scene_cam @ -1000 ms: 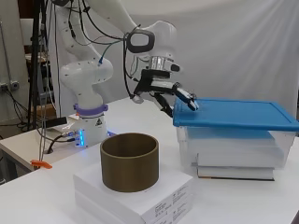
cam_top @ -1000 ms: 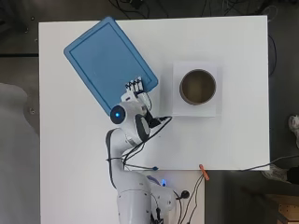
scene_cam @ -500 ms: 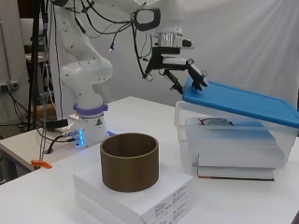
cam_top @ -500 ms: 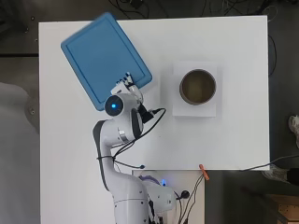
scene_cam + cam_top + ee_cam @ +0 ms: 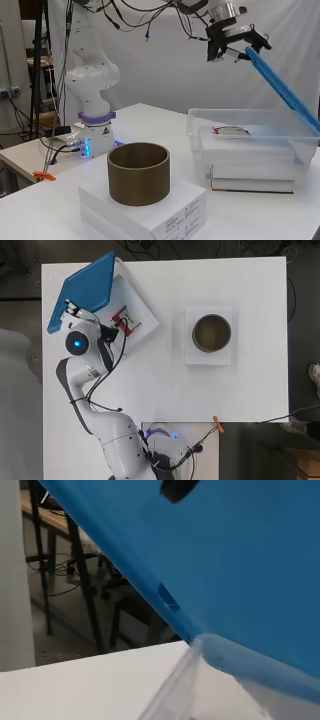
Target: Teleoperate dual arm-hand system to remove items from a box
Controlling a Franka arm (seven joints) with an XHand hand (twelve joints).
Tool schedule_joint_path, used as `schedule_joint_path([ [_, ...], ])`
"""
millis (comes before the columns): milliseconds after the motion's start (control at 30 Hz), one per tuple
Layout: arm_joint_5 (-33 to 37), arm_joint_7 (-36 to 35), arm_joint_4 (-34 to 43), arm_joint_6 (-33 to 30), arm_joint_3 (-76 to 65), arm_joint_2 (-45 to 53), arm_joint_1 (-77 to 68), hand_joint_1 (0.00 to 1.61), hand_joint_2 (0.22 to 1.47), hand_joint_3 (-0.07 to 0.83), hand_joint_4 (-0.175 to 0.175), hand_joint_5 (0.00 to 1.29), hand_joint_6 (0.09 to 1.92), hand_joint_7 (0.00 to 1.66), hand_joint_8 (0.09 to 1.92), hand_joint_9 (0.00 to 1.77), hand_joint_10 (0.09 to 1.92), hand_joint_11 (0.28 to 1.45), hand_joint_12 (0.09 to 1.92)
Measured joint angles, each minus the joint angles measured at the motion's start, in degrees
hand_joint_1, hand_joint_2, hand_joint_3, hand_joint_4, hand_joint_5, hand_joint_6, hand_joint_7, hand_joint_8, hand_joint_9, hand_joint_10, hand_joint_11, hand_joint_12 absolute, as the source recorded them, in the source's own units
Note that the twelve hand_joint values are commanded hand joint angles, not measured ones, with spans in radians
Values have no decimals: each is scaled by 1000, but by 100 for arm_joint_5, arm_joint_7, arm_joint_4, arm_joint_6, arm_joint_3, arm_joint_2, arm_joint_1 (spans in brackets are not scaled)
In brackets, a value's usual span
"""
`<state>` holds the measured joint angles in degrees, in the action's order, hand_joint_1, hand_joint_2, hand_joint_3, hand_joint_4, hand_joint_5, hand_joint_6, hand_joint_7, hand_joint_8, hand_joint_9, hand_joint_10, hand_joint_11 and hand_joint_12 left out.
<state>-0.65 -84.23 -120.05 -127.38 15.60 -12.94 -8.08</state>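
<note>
The clear plastic box (image 5: 250, 131) stands at the table's far left corner, with flat white boxes (image 5: 250, 172) inside. Its blue lid (image 5: 280, 86) is tipped up steeply, the low edge resting on the box's far rim. My hand (image 5: 231, 36) is high above the box, with fingers curled round the lid's raised edge. From overhead, the hand (image 5: 71, 311) sits at the blue lid's (image 5: 85, 287) near edge. Inside the open box (image 5: 142, 305) lies a small red and white packet (image 5: 121, 320). The wrist view is filled by the lid's underside (image 5: 240, 555), with a dark fingertip (image 5: 177, 489).
A brown cylinder (image 5: 212, 333) stands on a flat white box (image 5: 207, 357) at the table's middle right. In the side view this brown ring (image 5: 139, 172) is in front. An orange clip (image 5: 218, 423) lies at the near table edge.
The hand has swung the lid's near edge up and to the left. The lid went from almost flat to steeply tilted. The box's inside now shows.
</note>
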Motion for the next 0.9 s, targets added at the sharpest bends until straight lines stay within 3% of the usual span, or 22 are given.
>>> schedule_joint_path([
  [33,-62,59,329,226,180,298,-54,1129,1251,6,-49,626,1524,741,1475,847,1177,589,87],
  [67,-84,132,541,412,377,552,-106,947,1310,6,52,569,1615,666,1680,804,1253,508,87],
  [100,-101,219,645,529,574,729,-130,836,1346,6,113,533,1671,617,1807,779,1302,462,87],
  [133,-148,325,703,607,824,869,-115,776,1366,5,145,513,1703,590,1876,766,1329,438,87],
  [200,-352,571,759,760,1673,1154,179,731,1382,4,169,498,1726,569,1920,755,1351,421,87],
  [333,-765,1040,854,1050,4202,1706,2067,719,1387,3,175,494,1733,563,1920,751,1358,416,87],
  [367,-877,1167,879,1130,4990,1860,2785,734,1335,10,175,504,1801,680,1920,871,1561,539,411],
  [400,-997,1309,905,1215,5830,2026,3590,747,1325,10,175,528,1738,700,1813,886,1684,597,882],
  [433,-1056,1396,904,1261,6510,2150,4281,576,1226,-2,130,480,1296,676,1336,817,1323,571,806],
  [467,-1032,1427,878,1302,7071,2216,4884,425,1137,-7,97,470,839,683,855,784,873,571,546],
  [500,-912,1447,840,1379,7554,2204,5447,327,1082,-5,83,484,497,679,493,768,521,609,319],
  [567,-597,1583,783,1574,8011,1914,6137,219,1013,-6,51,403,134,617,129,718,148,637,87],
  [667,-84,1836,726,1916,7611,1152,6185,207,978,-9,47,387,87,553,87,626,87,604,87],
  [767,305,2036,643,2154,6154,537,5335,229,978,-5,23,398,87,590,87,638,87,601,87],
  [900,592,2339,532,2345,4177,244,4262,228,946,-13,20,421,87,582,87,633,87,594,87],
])
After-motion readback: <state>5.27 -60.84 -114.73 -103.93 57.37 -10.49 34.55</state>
